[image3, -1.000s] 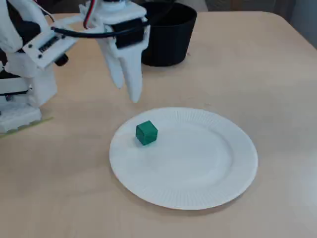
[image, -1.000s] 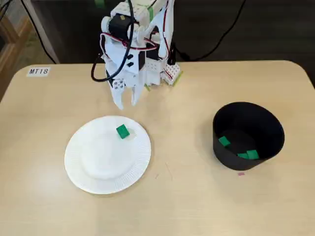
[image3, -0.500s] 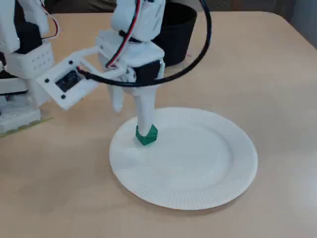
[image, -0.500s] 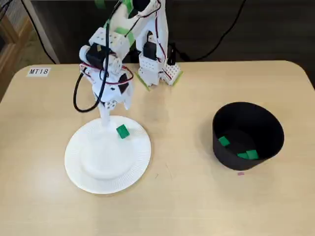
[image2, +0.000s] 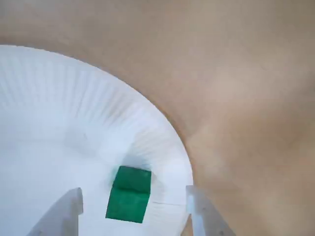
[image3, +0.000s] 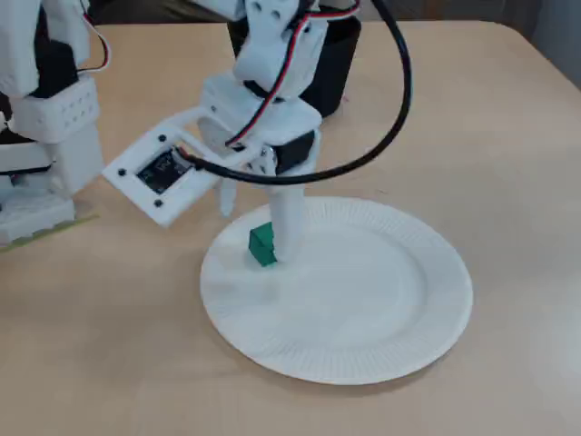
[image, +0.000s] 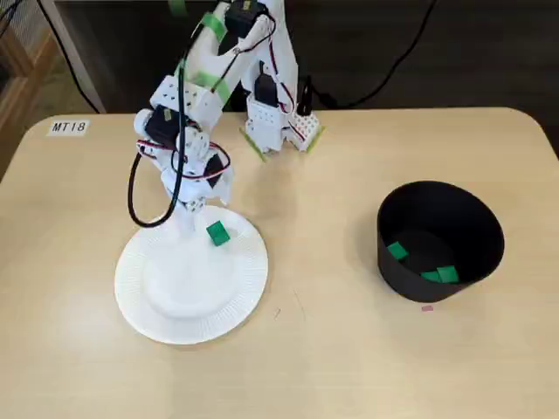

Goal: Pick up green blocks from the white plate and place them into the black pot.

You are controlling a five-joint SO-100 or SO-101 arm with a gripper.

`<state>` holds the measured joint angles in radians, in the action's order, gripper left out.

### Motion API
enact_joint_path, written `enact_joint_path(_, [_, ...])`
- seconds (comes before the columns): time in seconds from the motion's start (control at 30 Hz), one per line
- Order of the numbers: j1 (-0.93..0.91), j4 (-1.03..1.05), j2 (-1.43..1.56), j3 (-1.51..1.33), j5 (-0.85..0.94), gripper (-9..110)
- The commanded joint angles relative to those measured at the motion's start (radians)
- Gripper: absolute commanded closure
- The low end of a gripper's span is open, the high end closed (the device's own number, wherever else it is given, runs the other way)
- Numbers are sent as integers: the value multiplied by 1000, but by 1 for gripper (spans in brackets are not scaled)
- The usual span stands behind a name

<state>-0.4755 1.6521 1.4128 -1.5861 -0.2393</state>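
The gripper (image2: pixel 133 192) is held low over the white paper plate (image: pixel 188 301) with its fingers spread. One green block (image2: pixel 129 194) is seen between them near the plate's rim, and in the wrist view a gap is left on each side. Three other green blocks (image: pixel 448 274) are seen inside the black pot (image: pixel 393 269), well apart from the plate.

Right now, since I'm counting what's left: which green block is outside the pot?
The block on the plate, inside the open tool; the others lie in the pot.
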Motion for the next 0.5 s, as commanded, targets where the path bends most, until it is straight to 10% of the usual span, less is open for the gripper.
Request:
enact_joint_path(0.0, [15,0,-14,69,6,72])
enact_joint_path(0.47, [44,-52,-133,127,11,75])
